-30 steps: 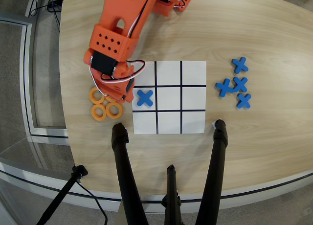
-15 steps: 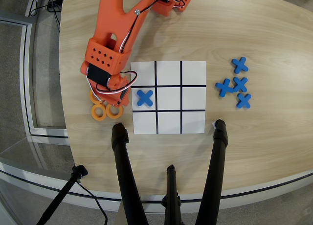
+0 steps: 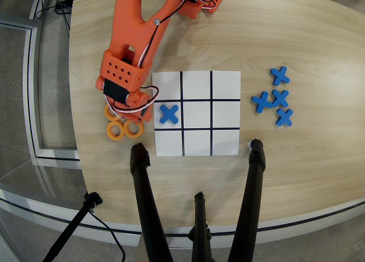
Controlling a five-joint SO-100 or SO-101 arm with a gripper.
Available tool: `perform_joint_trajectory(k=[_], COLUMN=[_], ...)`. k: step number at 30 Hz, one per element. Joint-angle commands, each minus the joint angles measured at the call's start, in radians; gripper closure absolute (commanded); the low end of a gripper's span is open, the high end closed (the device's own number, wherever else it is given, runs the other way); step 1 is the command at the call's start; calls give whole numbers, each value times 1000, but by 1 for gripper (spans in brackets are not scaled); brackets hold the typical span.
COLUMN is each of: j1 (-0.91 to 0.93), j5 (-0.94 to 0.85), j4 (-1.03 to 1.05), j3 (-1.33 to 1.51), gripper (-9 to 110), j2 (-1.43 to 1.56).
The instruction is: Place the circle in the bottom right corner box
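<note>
Nearest the camera in the overhead view, three black tripod legs [image 3: 149,213] are reaching up onto the wooden table [image 3: 308,176]. Just beyond them the white grid [image 3: 197,113] is lying flat. Its bottom right box [image 3: 226,142] is sitting empty, and the only piece on the sheet is one blue X [image 3: 169,114], in the left cell of the middle row. Four more X pieces [image 3: 275,96] are waiting in a cluster well off to the right of the grid.

Left of the sheet, the orange rings [image 3: 124,128] are bunched together. Two are showing whole, a third is peeking out from under the arm, and any fourth is hidden. The gripper [image 3: 128,115] is hanging right over this bunch, its body covering the upper rings, so I cannot tell whether the jaws are wide, narrow or closed on a ring.

Compared with a second ago, the arm [image 3: 132,37] is sitting slightly lower over the pile. Over the last half second it is barely shifting, which suggests it is settling in for the pick.

By my reading, no ring is lifted yet. The carry across the whole grid to the far corner is still to come.
</note>
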Motion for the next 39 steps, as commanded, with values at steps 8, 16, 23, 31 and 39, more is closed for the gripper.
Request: perform_joint_trajectory(k=[8,16,23,31,39], j1=[5,9,40,106,152], j5=[-5,0,-6,-51,-83], j4=[-37,-44,-25,107,244], j3=[-37,-31,6,43,75], gripper=[81,81,81,81,81], j2=[-46,-71,-63,-43,-6])
